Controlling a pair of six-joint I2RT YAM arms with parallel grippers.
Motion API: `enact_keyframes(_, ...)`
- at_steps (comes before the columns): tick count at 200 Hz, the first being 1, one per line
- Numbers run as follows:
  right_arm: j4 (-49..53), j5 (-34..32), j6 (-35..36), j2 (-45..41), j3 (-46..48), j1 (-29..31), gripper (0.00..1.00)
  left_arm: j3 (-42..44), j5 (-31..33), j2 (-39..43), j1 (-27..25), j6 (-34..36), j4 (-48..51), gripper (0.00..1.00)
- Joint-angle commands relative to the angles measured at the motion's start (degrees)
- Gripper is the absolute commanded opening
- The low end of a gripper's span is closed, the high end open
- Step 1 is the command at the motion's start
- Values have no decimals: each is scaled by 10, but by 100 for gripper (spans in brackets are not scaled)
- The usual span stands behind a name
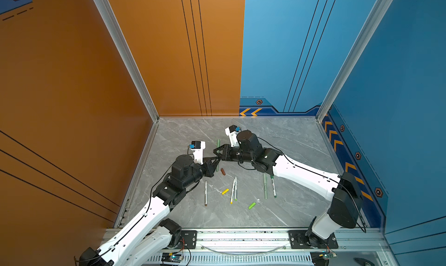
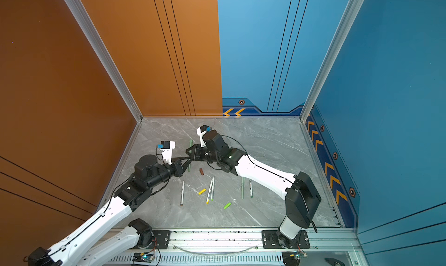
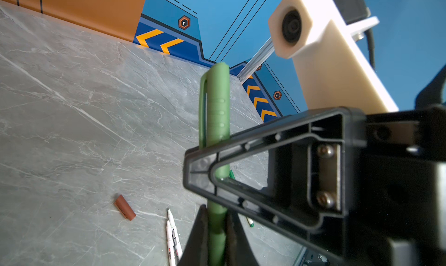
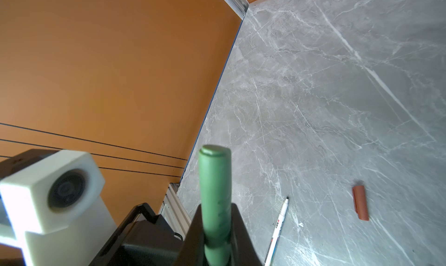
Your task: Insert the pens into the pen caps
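Observation:
A green pen (image 1: 218, 144) (image 2: 191, 144) is held off the table between both grippers, lying far-to-near. My left gripper (image 1: 218, 160) (image 2: 190, 161) (image 3: 217, 210) is shut on its barrel. My right gripper (image 1: 216, 152) (image 2: 189, 152) (image 4: 216, 206) is shut on the same pen just beyond, close to the left fingertips. A green cap with a clip (image 3: 214, 103) sits on the pen's far end. The flat far end (image 4: 214, 153) sticks out past the right fingers.
On the grey table lie a brown cap (image 1: 223, 171) (image 3: 125, 207) (image 4: 360, 205), a yellow cap (image 1: 225, 191) and a lime cap (image 1: 252, 205). A brown-ended pen (image 1: 205, 193), two white pens (image 1: 233, 190), a sage pen (image 1: 265, 186) and a green-ended pen (image 1: 273, 186) lie nearer the front.

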State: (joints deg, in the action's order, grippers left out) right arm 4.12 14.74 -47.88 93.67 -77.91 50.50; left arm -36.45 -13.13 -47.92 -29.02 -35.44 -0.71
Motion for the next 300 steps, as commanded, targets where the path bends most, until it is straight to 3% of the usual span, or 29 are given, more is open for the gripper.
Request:
enact_keyframes(1,25,-28,-6,-32,14,-10,6,-17,4,11,-4,-1,-22,16)
enact_keyframes(30,53,-34,0,-53,36,-41,5,-9,-40,34,-6,23,19,55)
enact_keyframes(63,127,-44,32,-81,79,-77,5,0,-97,70,-11,69,81,72)
enact_keyframes(92,228,-61,65,-94,119,-99,7,-1,-84,94,-14,94,146,75)
enact_keyframes(131,301,-107,87,-102,182,-129,7,-5,-55,87,-14,97,151,77)
enact_keyframes(169,302,-117,87,-78,210,-138,7,-19,-55,58,-16,98,149,77)
enact_keyframes(280,290,-141,64,35,173,-107,10,-12,-35,66,-22,89,148,78)
enact_keyframes(300,291,-155,59,41,172,-89,15,-13,-36,64,-22,91,148,78)
